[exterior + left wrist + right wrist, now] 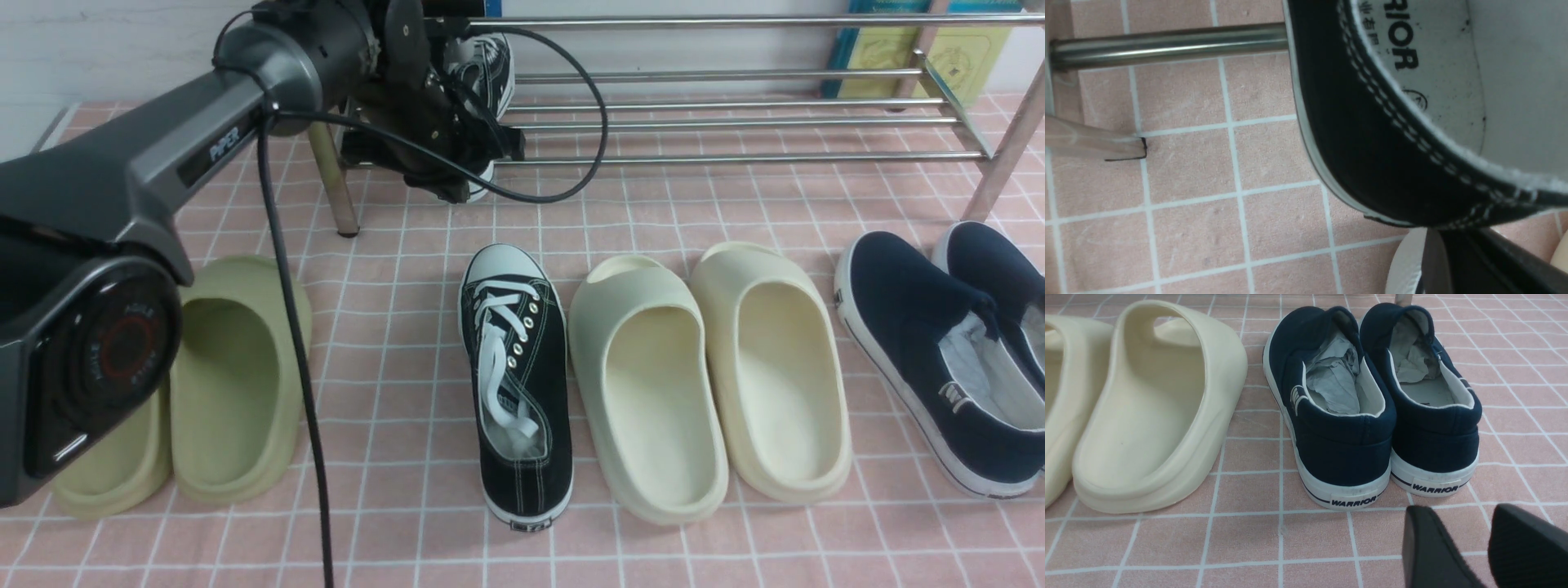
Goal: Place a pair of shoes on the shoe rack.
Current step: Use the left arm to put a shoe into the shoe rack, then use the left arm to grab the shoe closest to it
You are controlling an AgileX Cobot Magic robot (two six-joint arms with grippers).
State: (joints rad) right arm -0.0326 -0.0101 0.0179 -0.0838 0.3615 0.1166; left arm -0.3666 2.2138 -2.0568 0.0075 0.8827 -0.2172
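Observation:
One black sneaker (492,68) with white laces is in my left gripper (467,143) at the left end of the silver shoe rack (735,122), toe pointing to the back, heel over the front bar. In the left wrist view the gripper (1433,232) is shut on the heel collar of the sneaker (1372,134), and a rack tube (1167,45) passes under the shoe. The other black sneaker (514,384) lies on the pink floor in the middle. My right gripper (1457,522) is open and empty, low over the floor on the near side of the navy slip-ons.
Two cream slides (710,376) lie right of the floor sneaker and show in the right wrist view (1155,408). Navy slip-ons (922,351) lie far right, heels towards my right gripper (1339,416). Olive slides (229,376) lie at the left. A rack leg (335,188) stands near my left arm.

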